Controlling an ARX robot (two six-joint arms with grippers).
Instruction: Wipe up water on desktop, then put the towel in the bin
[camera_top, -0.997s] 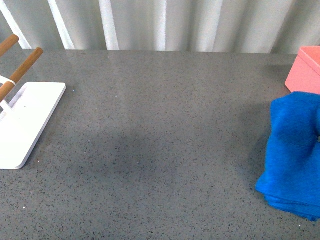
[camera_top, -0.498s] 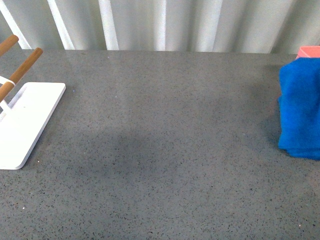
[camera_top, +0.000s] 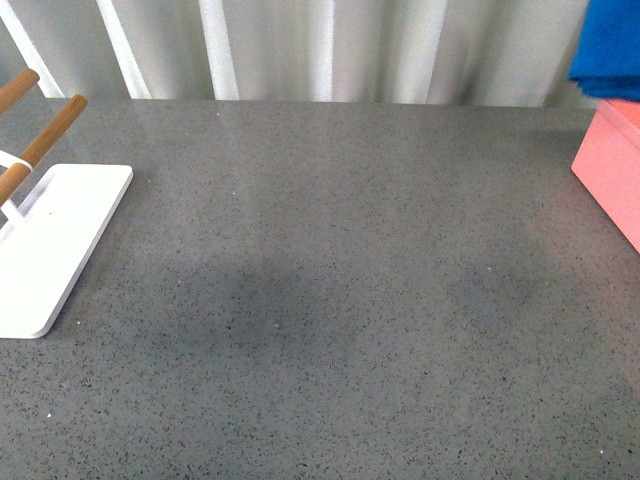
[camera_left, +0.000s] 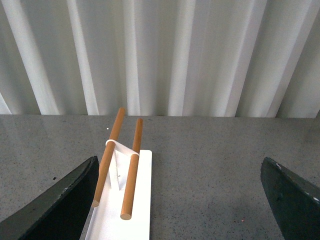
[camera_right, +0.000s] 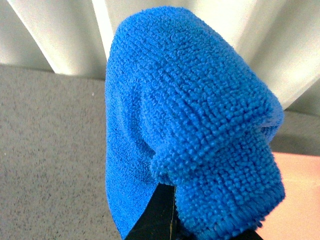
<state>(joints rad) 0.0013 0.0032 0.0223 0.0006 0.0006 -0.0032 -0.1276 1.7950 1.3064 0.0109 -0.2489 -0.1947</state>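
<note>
1 towel up in air by 1 pink bin, pinched in R gripper, L gripper jaws spread wide, 1 white rack w/ 2 wooden rods far left, speckled desktop

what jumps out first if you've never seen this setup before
The bright blue towel grabs the eye first. It hangs in the air at the far right, above the salmon-pink bin, and it fills the right wrist view. Next comes the white rack with its wooden rods, at the left edge of the speckled grey desktop.
</note>
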